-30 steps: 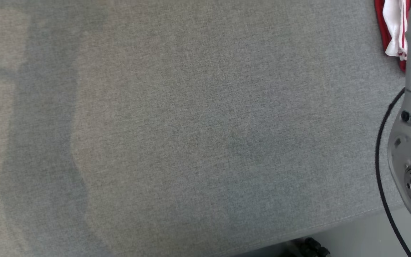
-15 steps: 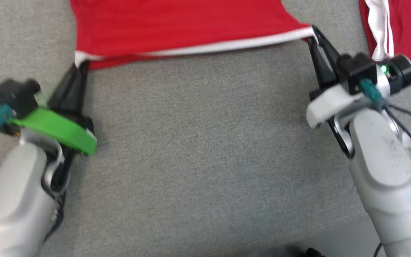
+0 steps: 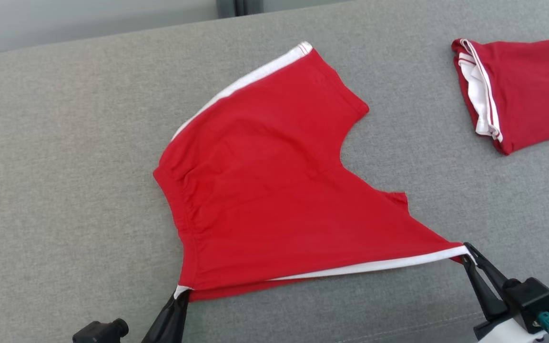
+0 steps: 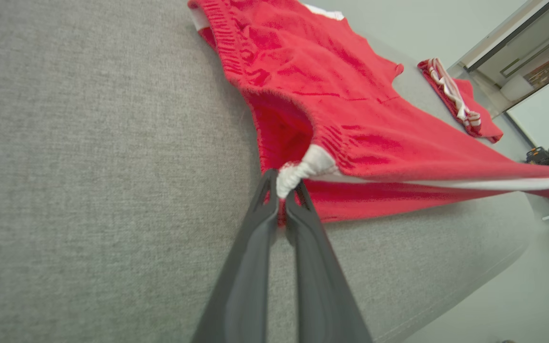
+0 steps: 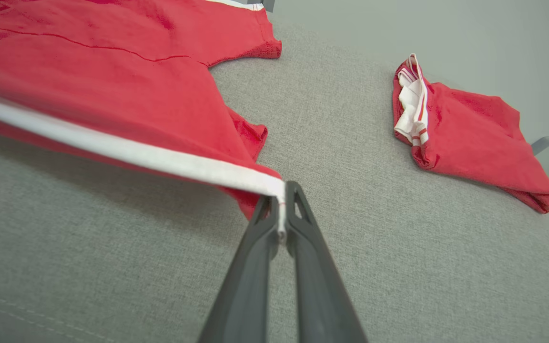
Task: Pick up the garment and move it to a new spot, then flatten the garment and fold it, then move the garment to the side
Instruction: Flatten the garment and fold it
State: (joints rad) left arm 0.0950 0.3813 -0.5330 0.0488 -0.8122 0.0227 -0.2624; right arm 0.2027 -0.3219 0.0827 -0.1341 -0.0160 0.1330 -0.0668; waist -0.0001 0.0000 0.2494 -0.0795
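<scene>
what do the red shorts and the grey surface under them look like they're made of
The red shorts with white side trim look like soft matte knit, probably cotton jersey: they drape and gather at the waistband. The grey upholstered surface looks like coarse matte woven fabric, its flecked weave visible.

Soft matt red knit for the shorts point(image 3: 265, 190); coarse grey woven upholstery point(image 3: 65, 166); smooth matt dark plastic on left claw point(image 4: 284, 190), right claw point(image 5: 281, 209).

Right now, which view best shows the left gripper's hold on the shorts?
The left wrist view: close up, the left gripper is shut on the shorts' bunched white corner. The head view catches its fingertips there, small, at the bottom edge. The right wrist view shows the other corner, in the right gripper.
</scene>
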